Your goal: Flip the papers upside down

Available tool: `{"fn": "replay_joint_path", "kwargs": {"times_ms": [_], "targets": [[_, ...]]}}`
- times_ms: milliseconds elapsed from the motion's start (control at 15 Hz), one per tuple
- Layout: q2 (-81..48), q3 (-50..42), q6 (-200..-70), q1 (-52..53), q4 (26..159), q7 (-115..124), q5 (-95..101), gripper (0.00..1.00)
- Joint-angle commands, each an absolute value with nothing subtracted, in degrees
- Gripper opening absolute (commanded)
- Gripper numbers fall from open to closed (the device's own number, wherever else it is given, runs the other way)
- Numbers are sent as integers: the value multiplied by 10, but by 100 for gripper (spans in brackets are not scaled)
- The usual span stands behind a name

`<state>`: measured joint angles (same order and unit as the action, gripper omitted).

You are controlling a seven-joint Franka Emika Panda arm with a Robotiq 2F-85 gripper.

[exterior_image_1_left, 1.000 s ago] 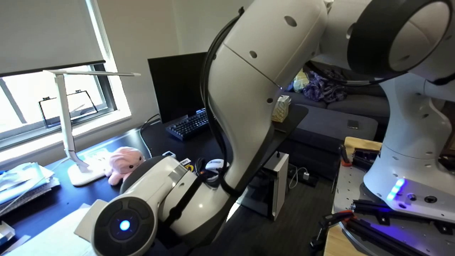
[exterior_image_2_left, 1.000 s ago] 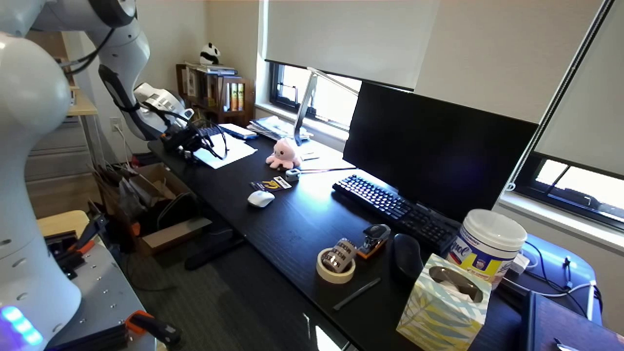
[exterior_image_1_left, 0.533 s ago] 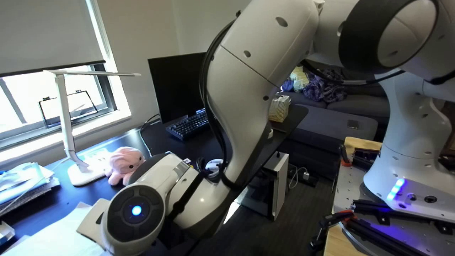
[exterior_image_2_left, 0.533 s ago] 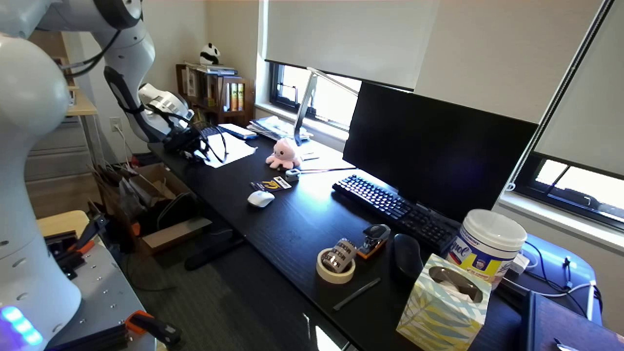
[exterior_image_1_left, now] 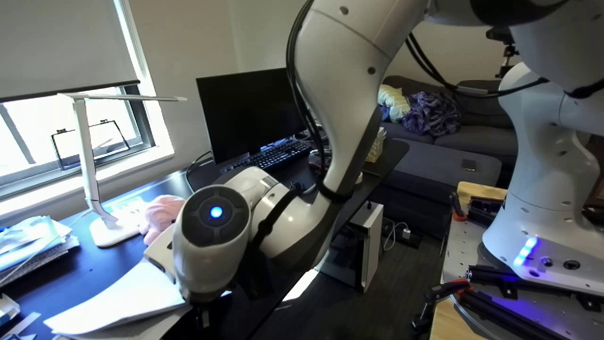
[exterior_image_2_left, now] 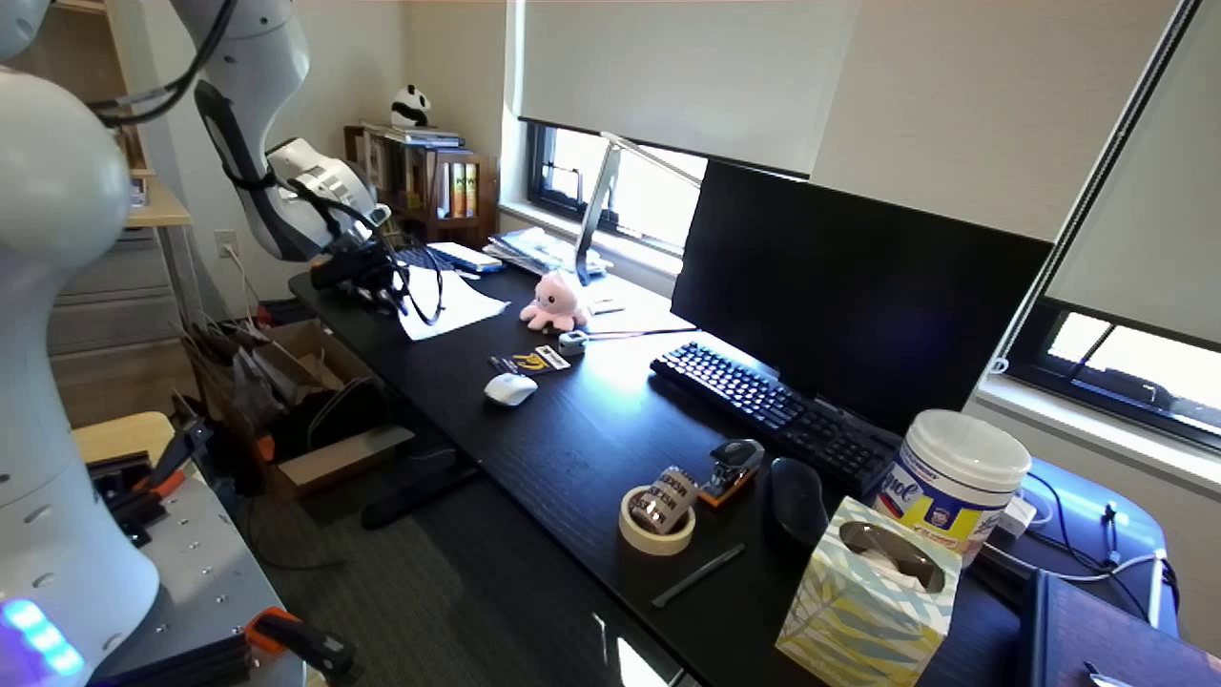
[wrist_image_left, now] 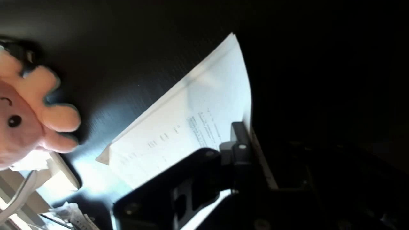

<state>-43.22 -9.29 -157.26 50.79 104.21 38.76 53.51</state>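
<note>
White arm (exterior_image_1_left: 347,89) (black cables (exterior_image_1_left: 291,52))

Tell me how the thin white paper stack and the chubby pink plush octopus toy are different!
The thin white paper stack has faint print, while the chubby pink plush octopus toy has a little face. The stack spreads wider than the toy. One side of the stack bends up at the black hand; the toy sits upright, apart from the hand. Both are at the same long black desk.

The tool (exterior_image_2_left: 385,301) is at the white papers (exterior_image_2_left: 464,305), near a plush toy (exterior_image_2_left: 554,303).
</note>
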Motion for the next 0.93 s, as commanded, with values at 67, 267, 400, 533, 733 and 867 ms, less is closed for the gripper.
{"fn": "replay_joint_path", "kwargs": {"times_ms": [67, 267, 400, 533, 733, 867], "targets": [[-295, -139, -1686, 510, 1184, 508, 592, 4], [-291, -231, -1803, 538, 1181, 632, 691, 4], [-341, -301, -1903, 551, 1137, 715, 730, 4], [-394, -356, -1995, 561, 1105, 752, 694, 4], [-425, -237, -2008, 456, 1062, 667, 543, 4], [-476, -175, -1992, 408, 1000, 654, 476, 4]]}}
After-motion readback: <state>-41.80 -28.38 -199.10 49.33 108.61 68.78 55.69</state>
